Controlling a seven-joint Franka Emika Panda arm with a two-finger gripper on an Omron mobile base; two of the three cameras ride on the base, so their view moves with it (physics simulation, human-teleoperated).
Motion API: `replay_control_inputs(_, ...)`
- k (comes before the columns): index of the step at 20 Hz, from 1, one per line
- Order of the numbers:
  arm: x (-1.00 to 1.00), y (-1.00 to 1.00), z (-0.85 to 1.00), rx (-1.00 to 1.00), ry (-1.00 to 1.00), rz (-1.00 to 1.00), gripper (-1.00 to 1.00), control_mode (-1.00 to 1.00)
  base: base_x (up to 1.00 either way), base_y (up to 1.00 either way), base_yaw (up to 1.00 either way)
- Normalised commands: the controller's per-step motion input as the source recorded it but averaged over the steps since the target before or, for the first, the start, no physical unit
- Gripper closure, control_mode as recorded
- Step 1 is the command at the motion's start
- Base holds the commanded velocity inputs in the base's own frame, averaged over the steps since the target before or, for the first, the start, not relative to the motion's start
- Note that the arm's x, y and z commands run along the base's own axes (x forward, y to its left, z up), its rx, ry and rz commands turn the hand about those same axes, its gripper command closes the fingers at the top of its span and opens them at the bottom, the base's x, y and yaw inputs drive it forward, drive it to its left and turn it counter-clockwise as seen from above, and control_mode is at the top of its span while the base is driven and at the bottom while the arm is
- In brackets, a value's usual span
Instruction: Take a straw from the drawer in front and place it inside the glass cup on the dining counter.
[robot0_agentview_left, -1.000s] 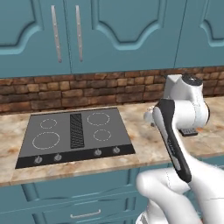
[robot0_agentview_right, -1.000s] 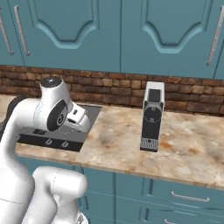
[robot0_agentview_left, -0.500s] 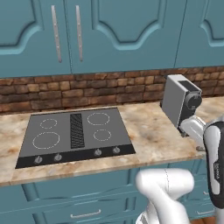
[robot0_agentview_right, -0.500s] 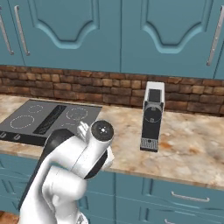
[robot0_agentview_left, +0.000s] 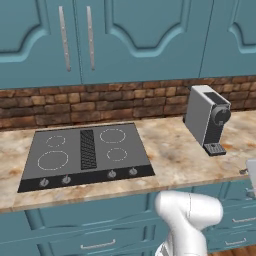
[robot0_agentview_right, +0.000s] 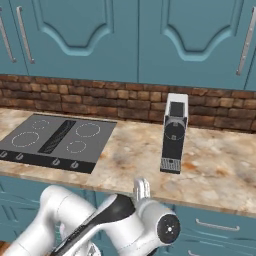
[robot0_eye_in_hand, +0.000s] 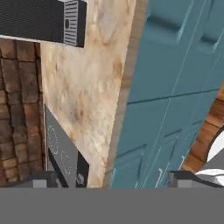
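Since the earlier frames, the white arm is swinging down from the cooktop to the lower frame edge. Two dark fingertips (robot0_eye_in_hand: 43, 179) are standing wide apart, holding nothing, facing the closed teal-blue framed drawer fronts (robot0_eye_in_hand: 175, 109) under the marbled stone counter (robot0_eye_in_hand: 87, 87). Everything is still remaining: opening, straw, cup.

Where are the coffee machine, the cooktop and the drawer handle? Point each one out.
coffee machine (robot0_agentview_left: 206, 118): left base view, on its grey side panel.
cooktop (robot0_agentview_left: 85, 152): left base view, on the dark centre grille strip.
drawer handle (robot0_agentview_right: 213, 226): right base view, on the silver bar of the teal drawer front below the counter.
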Motion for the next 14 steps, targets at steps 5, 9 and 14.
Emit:
replay_control_inputs(5, 0.0, -1.0, -0.91, 0.29, -0.13, -0.27, -1.0, -1.0, 0.0, 0.0, 0.0)
replay_control_inputs(9, 0.14, -1.0, -0.86, 0.23, -0.24, -0.21, -1.0, -1.0, 0.0, 0.0, 0.0)
replay_control_inputs(14, 0.25, -1.0, -0.66, 0.1, -0.21, -0.04, -1.0, -1.0, 0.0, 0.0, 0.0)
